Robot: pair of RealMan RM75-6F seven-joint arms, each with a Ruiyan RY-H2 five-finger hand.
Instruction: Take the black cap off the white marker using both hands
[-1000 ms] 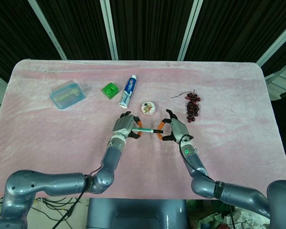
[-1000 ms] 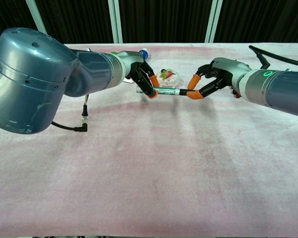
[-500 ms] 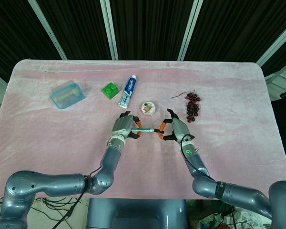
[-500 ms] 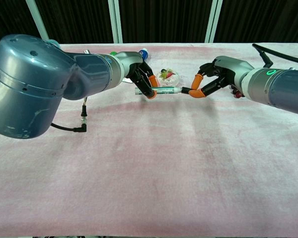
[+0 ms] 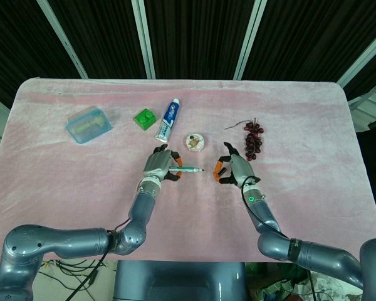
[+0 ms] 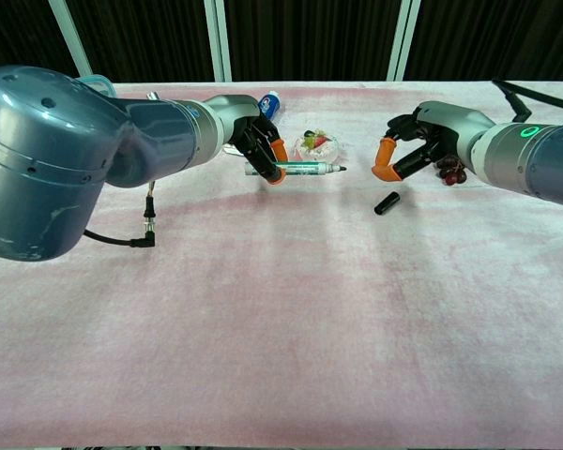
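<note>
The left robot hand (image 6: 261, 150) grips the white marker (image 6: 305, 169) level above the pink bench (image 6: 281, 309), bare tip toward 3 o'clock – the black cap (image 6: 387, 202) lies on the cloth, below the empty right robot hand (image 6: 408, 150), fingers loosely curled

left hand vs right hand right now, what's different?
The left hand grips the white marker, held level above the cloth; the right hand holds nothing. The left hand's fingers wrap the barrel; the right hand's are curled but apart, above the black cap lying on the pink cloth. Both have orange fingertips.
</note>
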